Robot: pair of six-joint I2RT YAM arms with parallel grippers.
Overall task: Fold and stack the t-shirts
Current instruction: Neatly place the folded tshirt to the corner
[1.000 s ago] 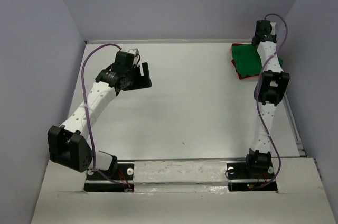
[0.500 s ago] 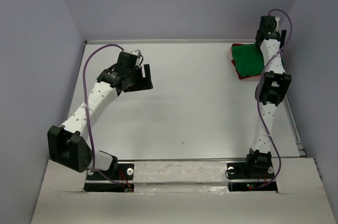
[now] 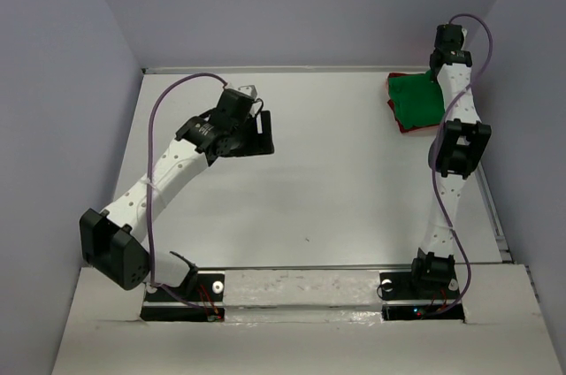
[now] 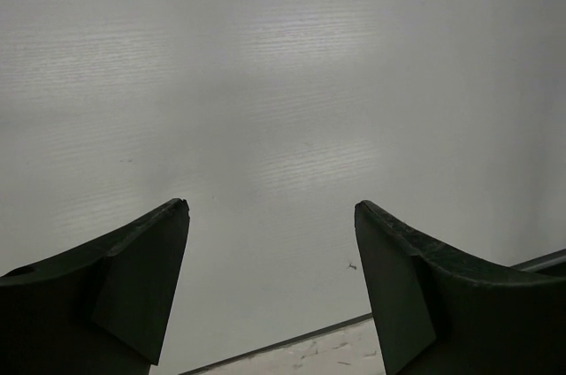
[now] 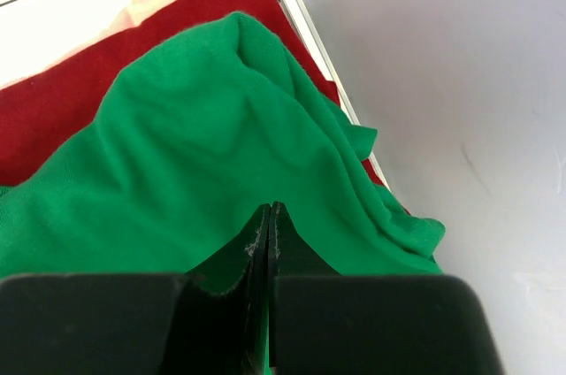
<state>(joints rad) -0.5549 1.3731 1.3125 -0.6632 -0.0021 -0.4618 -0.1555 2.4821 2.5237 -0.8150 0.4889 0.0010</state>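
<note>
Green shirt [image 3: 416, 97] lies on the dark red shirt [image 5: 53, 101] at the table's [image 3: 354, 180] 2 o'clock corner, toward 8 o'clock of the right gripper [image 5: 268, 211], whose jaws are pressed together with no cloth visible between them; the left gripper [image 4: 270, 207], jaws apart over bare table, sits well apart toward 9 o'clock, so the right arm is judged nearer.

The green t-shirt [image 5: 212, 163] is a plain, bright green, and the dark red t-shirt [image 5: 80, 92] is just as plain. The table [image 3: 354, 172] is matte white and the walls [image 3: 309, 3] pale lavender-grey. The left arm [image 3: 168, 167] and right arm [image 3: 453, 96] are white with black joints, their cables [image 3: 155, 114] purple.
</note>
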